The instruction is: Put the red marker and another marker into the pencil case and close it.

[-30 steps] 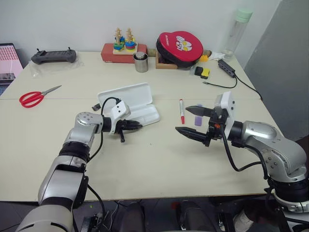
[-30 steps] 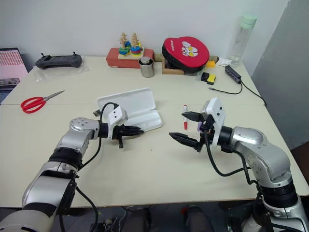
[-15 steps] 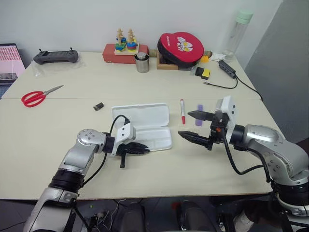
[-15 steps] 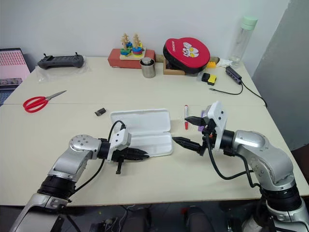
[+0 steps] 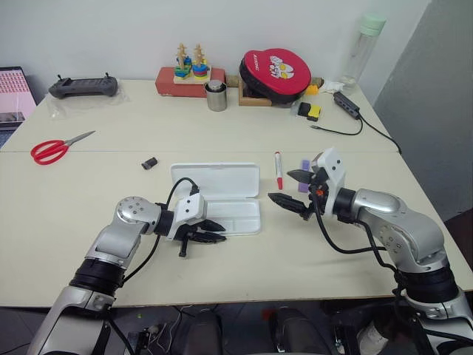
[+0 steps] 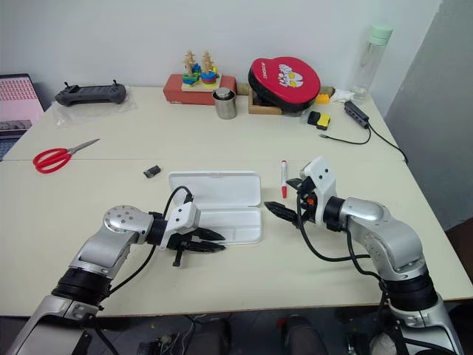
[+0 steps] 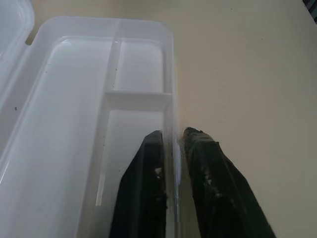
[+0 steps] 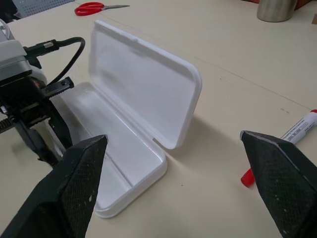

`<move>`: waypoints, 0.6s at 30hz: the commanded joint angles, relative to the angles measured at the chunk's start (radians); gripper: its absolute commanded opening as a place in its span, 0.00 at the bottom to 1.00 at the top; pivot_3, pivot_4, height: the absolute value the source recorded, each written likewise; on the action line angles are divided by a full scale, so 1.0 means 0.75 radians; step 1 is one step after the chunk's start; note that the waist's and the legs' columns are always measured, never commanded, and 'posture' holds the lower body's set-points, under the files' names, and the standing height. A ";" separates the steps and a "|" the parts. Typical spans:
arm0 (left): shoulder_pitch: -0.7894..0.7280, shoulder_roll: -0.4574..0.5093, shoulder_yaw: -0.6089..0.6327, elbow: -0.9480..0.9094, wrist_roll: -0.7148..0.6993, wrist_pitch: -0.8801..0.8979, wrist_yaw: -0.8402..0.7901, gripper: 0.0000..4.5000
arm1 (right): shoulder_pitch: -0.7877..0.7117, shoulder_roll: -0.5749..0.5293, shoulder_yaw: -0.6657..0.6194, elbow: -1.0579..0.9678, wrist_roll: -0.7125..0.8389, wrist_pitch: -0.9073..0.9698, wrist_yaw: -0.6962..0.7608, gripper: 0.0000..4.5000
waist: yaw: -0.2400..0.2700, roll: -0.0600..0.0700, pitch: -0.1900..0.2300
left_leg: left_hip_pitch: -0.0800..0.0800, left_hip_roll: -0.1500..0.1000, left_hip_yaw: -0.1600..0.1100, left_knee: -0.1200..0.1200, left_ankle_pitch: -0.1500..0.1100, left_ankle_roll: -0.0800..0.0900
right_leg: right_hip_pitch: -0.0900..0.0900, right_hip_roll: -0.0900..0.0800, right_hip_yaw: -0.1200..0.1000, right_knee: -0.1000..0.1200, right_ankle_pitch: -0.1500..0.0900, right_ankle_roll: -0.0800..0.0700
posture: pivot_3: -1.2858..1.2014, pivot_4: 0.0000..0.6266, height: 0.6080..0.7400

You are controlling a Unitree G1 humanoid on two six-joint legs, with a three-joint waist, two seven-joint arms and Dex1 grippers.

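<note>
Dragged nearer since a second ago, the case [image 5: 219, 197] lies open on the counter [image 5: 111, 148]. Left hand [image 5: 210, 231] straddles its front wall, fingers loosely pinching. Red marker [image 5: 278, 169] and purple marker [image 5: 304, 167] lie right of it, by the spread right hand [image 5: 290, 189].

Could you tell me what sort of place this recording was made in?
Probably an office or lab room used for robot trials: a plain table against a wall, strewn with odd props such as scissors, a stacking toy and a handheld controller.
</note>
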 commanded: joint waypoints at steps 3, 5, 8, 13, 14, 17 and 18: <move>-0.004 -0.005 0.107 -0.239 -0.174 0.196 0.062 0.49 | -0.088 0.058 0.003 0.124 -0.149 -0.051 -0.133 1.00 | 0.000 0.000 0.000 | 0.000 0.000 0.000 0.000 0.000 0.000 | 0.000 0.000 0.000 0.000 0.000 0.000 | 0.52 0.24 1.00; -0.021 -0.041 0.189 -0.318 -0.293 0.335 0.142 0.57 | -0.127 0.080 0.034 0.206 -0.228 -0.071 -0.184 1.00 | 0.000 0.000 0.000 | 0.000 0.000 0.000 0.000 0.000 0.000 | 0.000 0.000 0.000 0.000 0.000 0.000 | 0.52 0.24 1.00; -0.047 -0.111 0.272 -0.396 -0.369 0.451 0.311 0.70 | -0.214 0.176 0.054 0.404 -0.326 -0.081 -0.294 1.00 | -0.001 0.000 0.000 | 0.000 0.000 0.000 0.001 0.000 0.000 | 0.000 0.000 0.000 0.000 0.001 0.001 | 0.52 0.24 1.00; -0.101 -0.247 0.285 -0.507 -0.383 0.566 0.583 0.97 | -0.324 0.313 0.090 0.666 -0.443 -0.138 -0.375 1.00 | -0.001 0.000 0.000 | -0.001 0.000 0.000 0.001 0.000 0.000 | 0.000 0.000 0.000 0.000 0.002 0.001 | 0.52 0.24 1.00; -0.110 -0.269 0.269 -0.526 -0.372 0.581 0.629 1.00 | -0.345 0.346 0.093 0.714 -0.456 -0.142 -0.389 1.00 | -0.001 0.000 0.000 | -0.001 -0.001 0.000 0.000 0.000 0.000 | 0.000 0.000 0.000 -0.001 0.003 -0.001 | 0.52 0.24 1.00; -0.150 -0.329 0.254 -0.540 -0.370 0.622 0.737 1.00 | -0.393 0.409 0.089 0.851 -0.498 -0.144 -0.424 1.00 | -0.001 0.000 0.000 | -0.001 -0.001 0.000 0.000 0.000 0.000 | 0.000 0.000 0.000 -0.001 0.004 -0.003 | 0.52 0.24 1.00; -0.166 -0.343 0.243 -0.531 -0.346 0.617 0.771 1.00 | -0.405 0.422 0.091 0.903 -0.517 -0.155 -0.438 1.00 | -0.001 0.000 0.000 | -0.001 -0.001 0.000 0.000 0.000 0.000 | 0.000 0.000 0.000 -0.001 0.004 -0.004 | 0.52 0.24 1.00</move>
